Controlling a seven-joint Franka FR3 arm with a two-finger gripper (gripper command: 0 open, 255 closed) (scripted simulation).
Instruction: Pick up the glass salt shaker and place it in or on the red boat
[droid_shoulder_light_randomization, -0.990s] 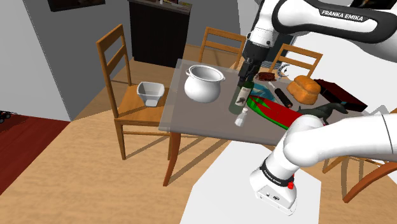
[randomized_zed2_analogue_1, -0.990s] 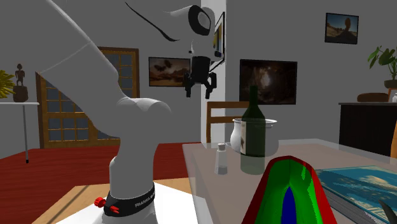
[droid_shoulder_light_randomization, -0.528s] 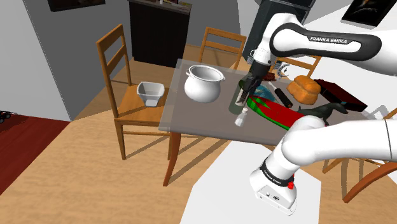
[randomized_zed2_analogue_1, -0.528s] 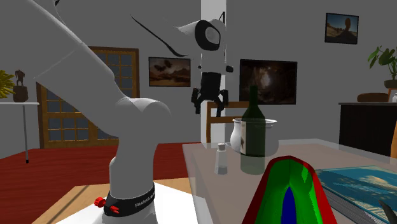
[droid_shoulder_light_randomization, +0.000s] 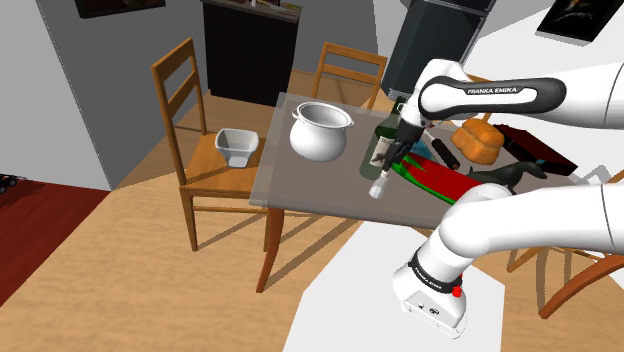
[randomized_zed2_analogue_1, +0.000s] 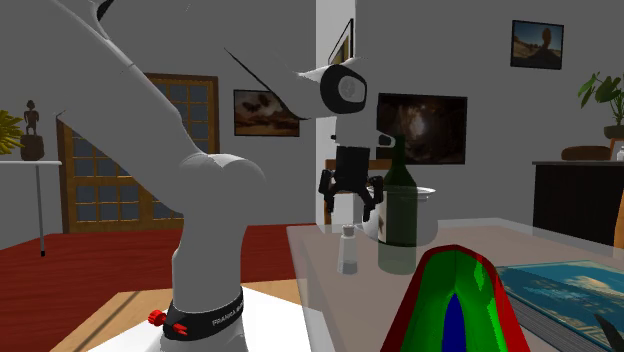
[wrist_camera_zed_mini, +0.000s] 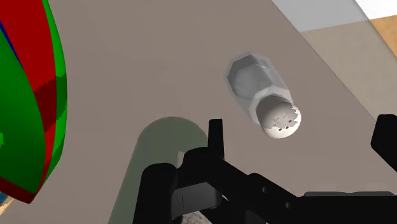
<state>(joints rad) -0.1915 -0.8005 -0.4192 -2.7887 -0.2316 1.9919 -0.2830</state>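
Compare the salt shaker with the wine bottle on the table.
Height: the bottle stands far taller than the salt shaker. Colour: the bottle is dark green, the salt shaker pale grey with a white cap. Shape: the bottle narrows to a long neck, the salt shaker is stubby. Both stand upright on the table, close together.

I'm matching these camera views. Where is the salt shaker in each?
Shoulder view: salt shaker near the table edge, just left of the boat.
Second exterior view: salt shaker left of the bottle, beyond the boat.
Wrist view: salt shaker ahead of the open gripper, apart from the boat.
Shared landmark: the boat.
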